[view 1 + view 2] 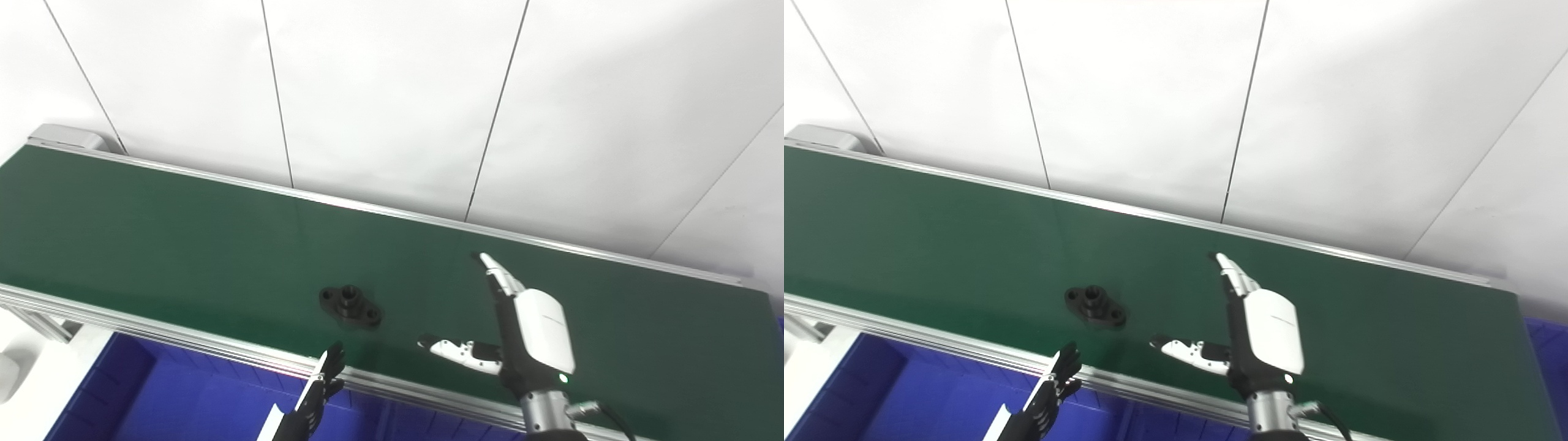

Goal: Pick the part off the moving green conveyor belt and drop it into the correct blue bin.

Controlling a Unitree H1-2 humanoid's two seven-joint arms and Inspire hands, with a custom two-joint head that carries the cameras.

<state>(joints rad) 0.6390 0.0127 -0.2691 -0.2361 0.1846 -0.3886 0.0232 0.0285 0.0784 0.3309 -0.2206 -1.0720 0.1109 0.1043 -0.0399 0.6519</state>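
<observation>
A small black flanged part with a raised round hub lies on the green conveyor belt, near its front rail. My right hand is open above the belt to the right of the part, fingers pointing up-left and thumb spread toward the part, not touching it. My left hand is low at the bottom edge, over the blue bin, just below the front rail and the part; its fingers are stretched out and it holds nothing.
The belt runs from upper left to lower right between aluminium rails. Blue bins sit below the front rail, and another blue edge shows at the far right. A white panelled wall stands behind the belt.
</observation>
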